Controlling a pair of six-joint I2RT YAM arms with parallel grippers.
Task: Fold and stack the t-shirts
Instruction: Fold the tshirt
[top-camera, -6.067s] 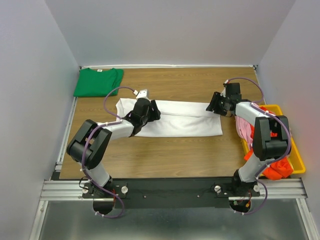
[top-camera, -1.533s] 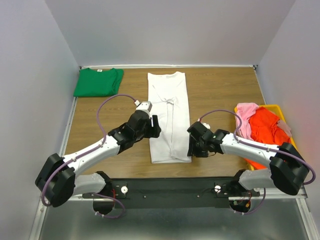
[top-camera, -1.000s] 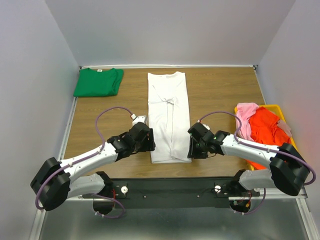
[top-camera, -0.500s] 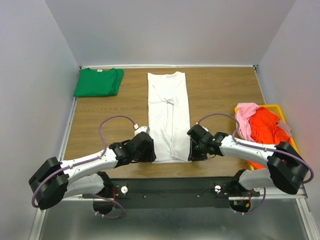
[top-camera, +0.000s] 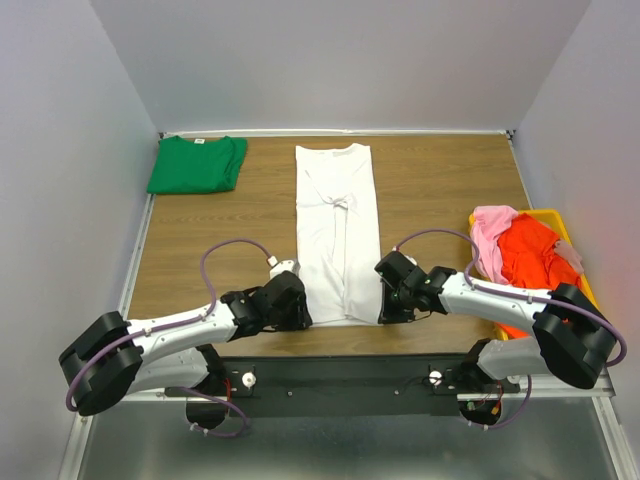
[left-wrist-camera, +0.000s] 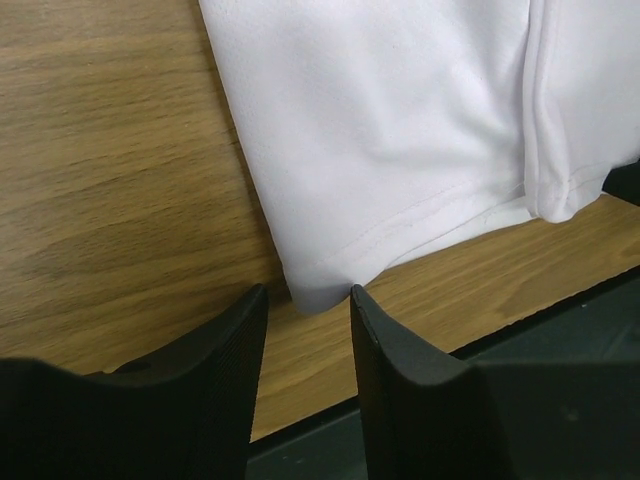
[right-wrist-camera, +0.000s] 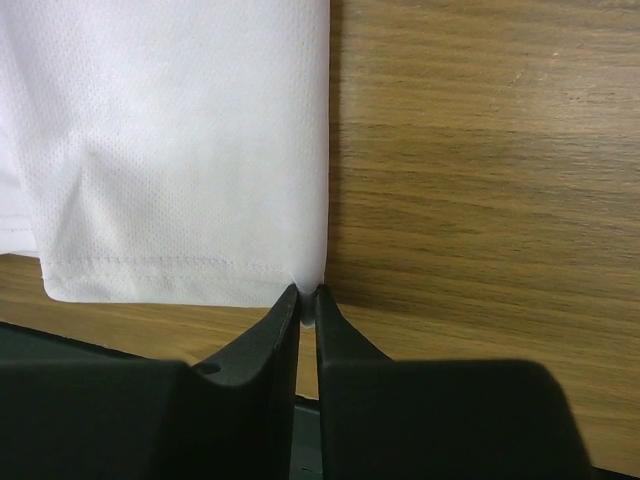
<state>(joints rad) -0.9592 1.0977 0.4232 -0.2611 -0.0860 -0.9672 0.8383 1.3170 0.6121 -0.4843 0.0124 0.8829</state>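
Since the white t-shirt (top-camera: 337, 230), lying lengthwise on the table (top-camera: 440, 190), looks like light, limp cotton, its 2 near hem corners are the places to hold: the right gripper (right-wrist-camera: 307, 297) pinches 1, the left gripper (left-wrist-camera: 305, 300) straddles the other, unclosed. The right grips only a little cloth.

Wooden table (top-camera: 440, 190) — yellow bin (top-camera: 547, 214) on its right side.
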